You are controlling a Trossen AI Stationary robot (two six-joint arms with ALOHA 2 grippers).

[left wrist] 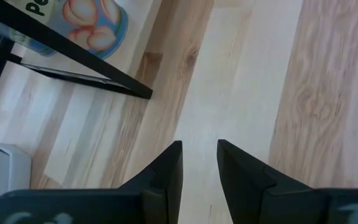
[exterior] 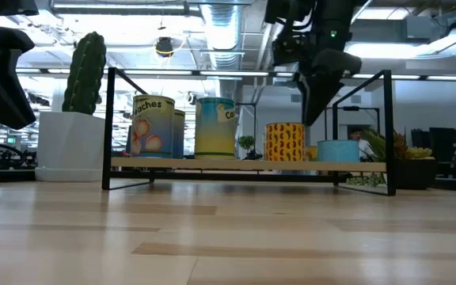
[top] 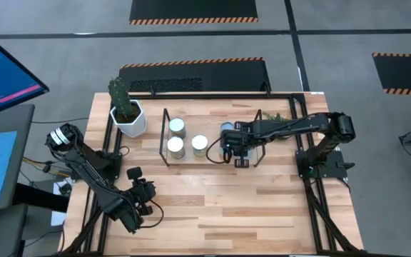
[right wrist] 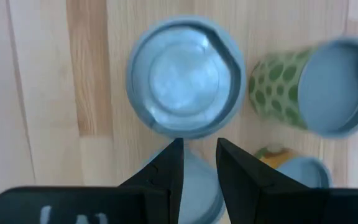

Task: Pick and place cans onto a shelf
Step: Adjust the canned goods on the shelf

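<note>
Several cans [exterior: 213, 127] standing on the shelf [exterior: 248, 164] at the table's [top: 212, 214] far side, right tool [top: 235, 151] hovering over the shelf's right half above what looks like a short blue can [exterior: 339, 150], fingers nearly together and empty, left tool [top: 145, 194] idle near the table's left front, fingers slightly parted, cactus pot [top: 130, 118] beside the shelf.

A grey, smooth floor [top: 70, 64] is seen around the light wooden plank table [top: 212, 207], crossed by dark lines. Black floor mats edged in orange-and-black hazard stripes [top: 193, 10] are laid on it, one at the top and another at the right [top: 404, 71]. A blue-lit monitor screen [top: 2, 68] is placed at the left. In the low view, an open ceiling with silver ducts [exterior: 220, 20] and bright light strips [exterior: 125, 8] is shown.
</note>
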